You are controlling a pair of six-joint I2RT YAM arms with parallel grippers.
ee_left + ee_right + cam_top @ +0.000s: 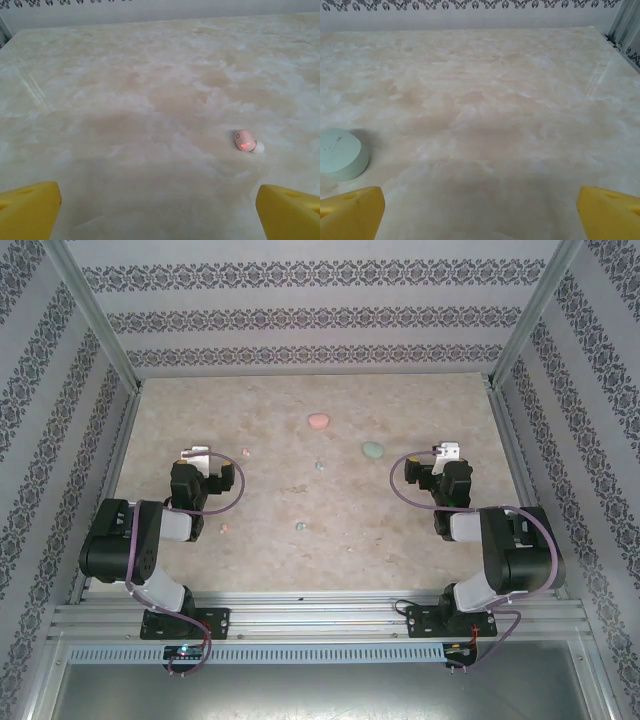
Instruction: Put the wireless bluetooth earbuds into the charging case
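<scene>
Black arms [130,545], looping purple cables [236,488], yellow-fingered tools [159,202].

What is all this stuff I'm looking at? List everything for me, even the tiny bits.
pink earbuds: two, pale pink; one just right of the left gripper, the other nearer, beside the left arm
green earbuds: two, mint green; one mid-table, the other nearer the arms
pink case: one, pink; far centre of the table
green case: one, mint green; right of centre, left of the right gripper
table: one, beige marbled; under everything
walls: three, white with dark patterned bands; around the table
left gripper: one, yellow fingers; open, empty
right gripper: one, yellow fingers; open, empty
</scene>
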